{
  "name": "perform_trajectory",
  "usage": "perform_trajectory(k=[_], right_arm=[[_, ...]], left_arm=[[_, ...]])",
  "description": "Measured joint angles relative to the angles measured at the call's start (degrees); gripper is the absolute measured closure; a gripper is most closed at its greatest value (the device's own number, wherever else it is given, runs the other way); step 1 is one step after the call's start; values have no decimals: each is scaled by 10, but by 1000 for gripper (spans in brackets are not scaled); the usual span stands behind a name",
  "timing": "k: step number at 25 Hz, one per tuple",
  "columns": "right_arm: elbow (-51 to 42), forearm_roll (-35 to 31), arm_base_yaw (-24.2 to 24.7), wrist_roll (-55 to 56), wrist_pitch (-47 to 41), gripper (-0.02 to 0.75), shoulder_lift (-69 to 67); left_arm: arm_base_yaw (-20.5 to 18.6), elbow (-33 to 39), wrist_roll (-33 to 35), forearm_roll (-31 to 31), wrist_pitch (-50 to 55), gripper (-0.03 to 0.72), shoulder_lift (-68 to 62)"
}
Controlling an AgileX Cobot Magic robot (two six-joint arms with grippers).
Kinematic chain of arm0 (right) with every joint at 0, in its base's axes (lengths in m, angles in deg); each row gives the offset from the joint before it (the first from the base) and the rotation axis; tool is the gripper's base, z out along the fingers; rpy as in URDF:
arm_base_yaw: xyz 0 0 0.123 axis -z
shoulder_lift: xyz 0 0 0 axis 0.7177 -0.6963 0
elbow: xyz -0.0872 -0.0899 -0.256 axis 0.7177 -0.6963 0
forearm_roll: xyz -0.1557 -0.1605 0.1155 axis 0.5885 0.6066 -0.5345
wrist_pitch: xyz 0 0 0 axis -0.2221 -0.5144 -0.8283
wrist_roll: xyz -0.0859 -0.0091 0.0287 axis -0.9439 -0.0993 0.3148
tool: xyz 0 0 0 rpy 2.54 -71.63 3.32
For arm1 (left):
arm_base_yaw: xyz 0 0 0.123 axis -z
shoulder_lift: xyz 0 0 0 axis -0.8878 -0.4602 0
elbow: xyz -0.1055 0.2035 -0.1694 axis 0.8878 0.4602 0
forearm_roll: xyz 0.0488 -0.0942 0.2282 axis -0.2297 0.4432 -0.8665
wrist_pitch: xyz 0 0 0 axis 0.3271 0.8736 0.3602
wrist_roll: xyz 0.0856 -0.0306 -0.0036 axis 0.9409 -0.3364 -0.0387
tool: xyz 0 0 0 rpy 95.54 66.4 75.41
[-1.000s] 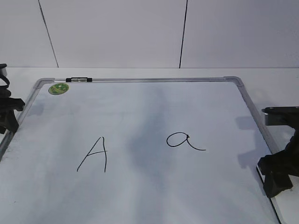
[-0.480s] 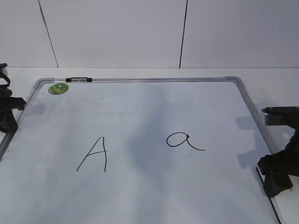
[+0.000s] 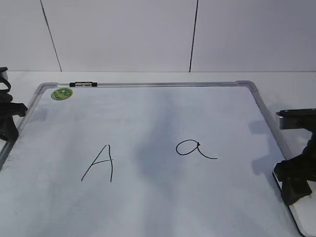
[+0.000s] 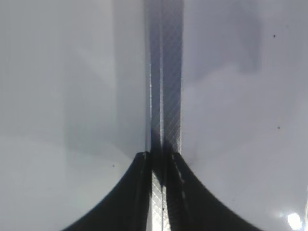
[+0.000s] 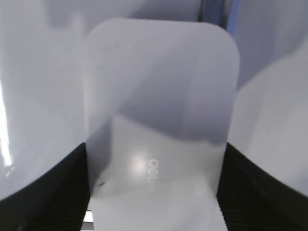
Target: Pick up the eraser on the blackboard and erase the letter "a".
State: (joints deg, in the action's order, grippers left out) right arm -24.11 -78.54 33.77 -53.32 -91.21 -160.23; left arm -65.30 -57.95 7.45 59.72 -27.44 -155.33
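The blackboard (image 3: 148,85) is a white board with a silver frame, lying flat. It bears a capital "A" (image 3: 98,165) and the letter "a" (image 3: 193,148), both intact. The eraser (image 5: 159,91), a white rounded block with grey lettering, sits between the fingers of my right gripper (image 5: 153,149), which press against its long sides. In the exterior view my right gripper (image 3: 295,180) is at the board's right edge, well right of the "a"; the eraser shows in part below its fingers there. My left gripper (image 3: 7,121) is closed on the board's left frame (image 4: 166,72).
A round green sticker (image 3: 61,93) and a dark clip (image 3: 83,85) sit at the board's far left corner. A white wall stands behind the table. The board frame also shows in the right wrist view (image 5: 216,9) beyond the eraser.
My right gripper has shifted slightly to the right and a little upward. The left gripper has closed further, and both letters have not changed.
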Motion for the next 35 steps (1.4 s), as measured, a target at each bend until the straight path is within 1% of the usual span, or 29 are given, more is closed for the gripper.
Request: perform_trajectory(k=[4, 12, 21, 24, 32, 35], right_arm=[[45, 11, 0, 0, -33, 148, 0], [116, 13, 0, -1, -94, 148, 16], [192, -16, 0, -2, -149, 148, 20], [197, -15, 0, -2, -165, 148, 20], [197, -23, 0, -3, -169, 149, 20], [198, -24, -9, -3, -169, 149, 19]], left_arm=[[0, 0, 0, 0, 0, 624, 0], [0, 0, 0, 0, 0, 626, 0], [0, 0, 0, 0, 0, 624, 0], [0, 0, 0, 0, 0, 624, 0], [0, 0, 0, 0, 0, 624, 0], [0, 0, 0, -1, 0, 624, 0]])
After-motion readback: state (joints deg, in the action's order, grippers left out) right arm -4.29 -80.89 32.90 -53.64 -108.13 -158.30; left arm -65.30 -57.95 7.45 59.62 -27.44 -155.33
